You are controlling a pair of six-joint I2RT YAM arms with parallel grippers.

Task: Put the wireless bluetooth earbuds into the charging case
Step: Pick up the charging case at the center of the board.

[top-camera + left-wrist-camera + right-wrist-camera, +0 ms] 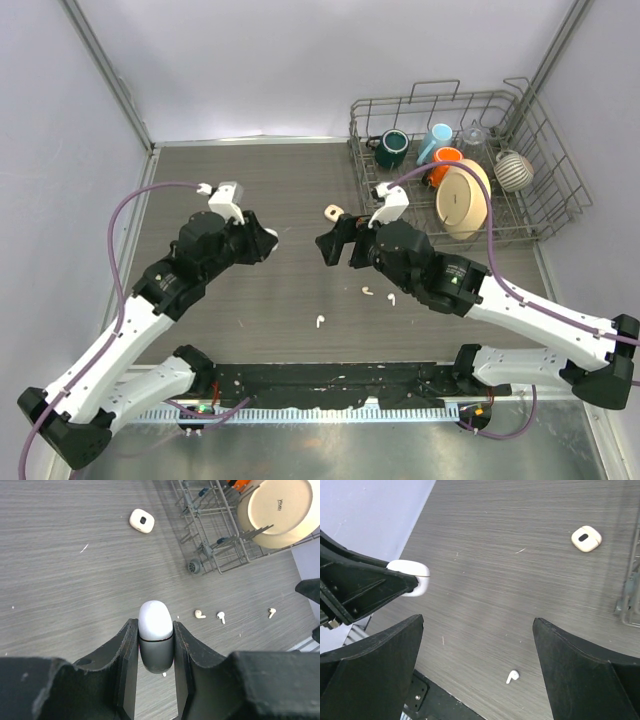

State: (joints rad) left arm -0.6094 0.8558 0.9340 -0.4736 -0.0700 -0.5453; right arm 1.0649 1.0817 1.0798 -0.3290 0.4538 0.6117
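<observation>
The left hand (155, 626) clamps a white charging case (154, 616); the right hand (477, 621) gapes empty. Left wrist view shows 3 earbuds (220, 616) on the worktop (75, 580); right wrist only 1.

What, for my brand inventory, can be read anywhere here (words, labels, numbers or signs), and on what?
Cream plate in the dish rack: one short dark stamp, too small to read.
Charging case, the other case, earbuds: no text visible.

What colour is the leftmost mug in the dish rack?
The mug is dark green, clearest in the top external view.
</observation>
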